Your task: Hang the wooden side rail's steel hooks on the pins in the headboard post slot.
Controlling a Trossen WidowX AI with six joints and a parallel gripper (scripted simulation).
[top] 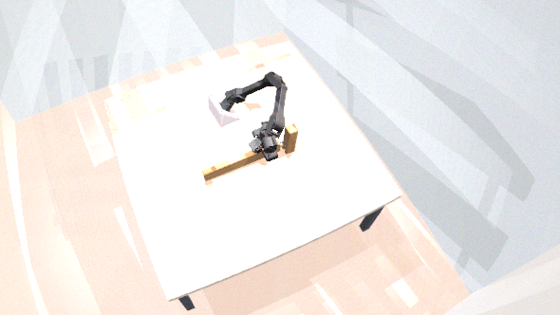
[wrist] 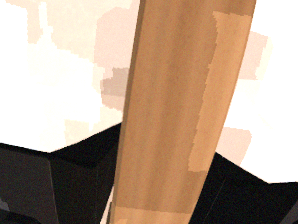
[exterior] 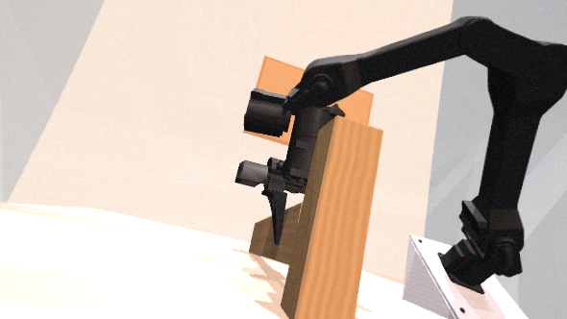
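The wooden side rail (top: 233, 167) (exterior: 263, 236) (wrist: 175, 100) runs leftward from beside the headboard post in the top view, its far end down at the table. The headboard post (top: 290, 141) (exterior: 341, 216) stands upright. My gripper (wrist: 152, 133) is shut on the rail near its post end, with a dark finger on each side in the wrist view. A small pale metal bit shows between rail end and post in the top view. The slot and pins are hidden, and I cannot tell whether the hooks sit on them. The post hides part of the gripper in the exterior view.
The arm's pale base block (top: 220, 113) (exterior: 418, 276) stands behind the rail and post. The arm arches over from it. An orange panel (exterior: 276, 72) shows behind the arm in the exterior view. The table's front edge (top: 285, 253) lies beyond the rail's other side.
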